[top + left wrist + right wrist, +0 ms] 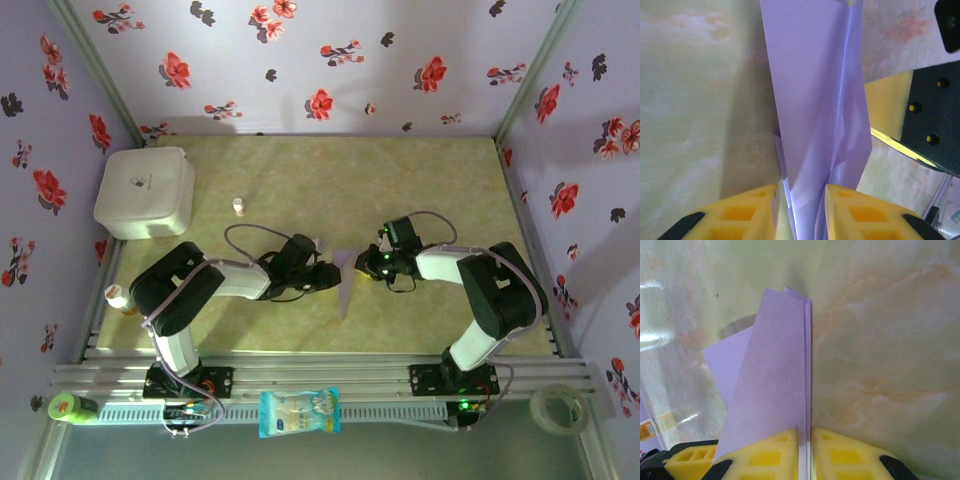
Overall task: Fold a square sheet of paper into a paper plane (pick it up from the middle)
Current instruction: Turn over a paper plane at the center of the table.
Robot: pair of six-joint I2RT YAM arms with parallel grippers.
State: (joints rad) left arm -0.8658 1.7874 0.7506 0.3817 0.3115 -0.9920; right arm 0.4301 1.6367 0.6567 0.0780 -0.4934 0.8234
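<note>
The pale-lilac paper plane (345, 275) is a folded, creased strip held off the table's middle between both arms. In the right wrist view its stacked edges (775, 380) run straight into my right gripper (806, 440), which is shut on them. From the left wrist the folded paper (810, 100) passes between the yellow fingers of my left gripper (801, 200). Those jaws stand apart, with a slit of table showing beside the left finger. The right gripper's yellow pad (885, 110) sits just right of the paper. From above, the left gripper (325, 272) and right gripper (372, 262) face each other.
A white rounded box (145, 192) stands at the back left, with a small bottle (238, 205) near it. A white-capped bottle (118, 298) sits at the left edge. On the front rail lie a blue-and-white packet (298, 412), a green item (68, 407) and a tape roll (558, 405).
</note>
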